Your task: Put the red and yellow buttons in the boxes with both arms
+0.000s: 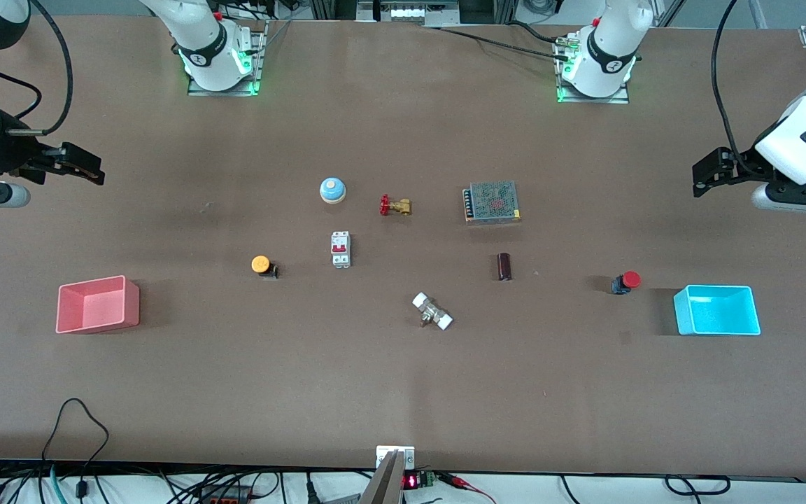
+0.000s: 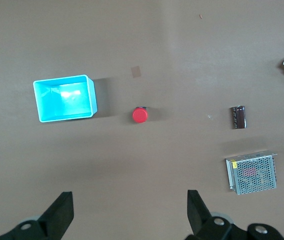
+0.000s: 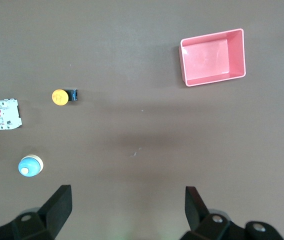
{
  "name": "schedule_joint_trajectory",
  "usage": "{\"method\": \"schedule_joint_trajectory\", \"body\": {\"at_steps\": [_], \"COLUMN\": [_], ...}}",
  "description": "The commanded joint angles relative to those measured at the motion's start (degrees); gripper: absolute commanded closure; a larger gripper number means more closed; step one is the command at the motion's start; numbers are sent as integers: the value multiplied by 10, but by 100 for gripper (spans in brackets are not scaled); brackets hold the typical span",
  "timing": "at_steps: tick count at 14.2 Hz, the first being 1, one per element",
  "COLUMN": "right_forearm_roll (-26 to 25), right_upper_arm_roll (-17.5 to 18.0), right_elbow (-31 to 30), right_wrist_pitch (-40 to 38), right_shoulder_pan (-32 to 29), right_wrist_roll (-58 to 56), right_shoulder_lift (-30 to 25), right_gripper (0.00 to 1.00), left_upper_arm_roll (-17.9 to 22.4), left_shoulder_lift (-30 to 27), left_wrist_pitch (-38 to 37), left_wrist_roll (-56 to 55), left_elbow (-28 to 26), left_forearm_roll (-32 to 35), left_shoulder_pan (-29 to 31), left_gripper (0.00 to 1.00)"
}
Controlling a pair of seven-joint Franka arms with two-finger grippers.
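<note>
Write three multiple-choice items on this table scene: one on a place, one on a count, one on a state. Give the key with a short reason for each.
1. Where does the red button lie?
A. Inside the pink box
B. On the table beside the cyan box
C. On top of the grey power supply

2. How many plastic boxes are on the table?
A. One
B. Two
C. Three

3. What is the state of the left gripper?
A. Open and holding nothing
B. Shut on the yellow button
C. Shut on the red button

Key: B, the red button rests on bare table next to the cyan box. B, only the pink box and the cyan one are there. A, the left wrist view shows its fingers spread wide with nothing between them; the yellow button lies untouched on the table.
</note>
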Motion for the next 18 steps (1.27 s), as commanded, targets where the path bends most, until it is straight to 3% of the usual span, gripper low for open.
{"method": "schedule_joint_trajectory", "body": {"at_steps": [1, 8, 13, 16, 18], "right_forearm_roll": [3, 6, 6, 7, 4], "right_upper_arm_roll": [-4, 3, 3, 3, 4], "right_elbow": [-11, -16, -20, -31, -93], "right_wrist_pitch": [9, 2, 50, 99, 184], "right_shoulder_pan": [1, 8, 51, 68, 82], "right_wrist_roll": [-7, -17, -9, 20, 54], "right_shoulder_lift": [-12, 27, 64, 99, 98], "right_gripper": [0, 0, 0, 0, 0], "left_upper_arm_roll": [0, 0, 0, 0, 3], "left_shoulder_lift": [-4, -4, 7, 54, 124], "left_wrist_pitch": [-11, -21, -28, -28, -10], "left_wrist_roll": [-1, -4, -4, -2, -9], "left_elbow": [5, 5, 5, 15, 20], "left_forearm_roll": [-4, -4, -2, -4, -8], "left_shoulder_pan": [1, 1, -1, 1, 6], "left_gripper": [0, 0, 0, 0, 0]}}
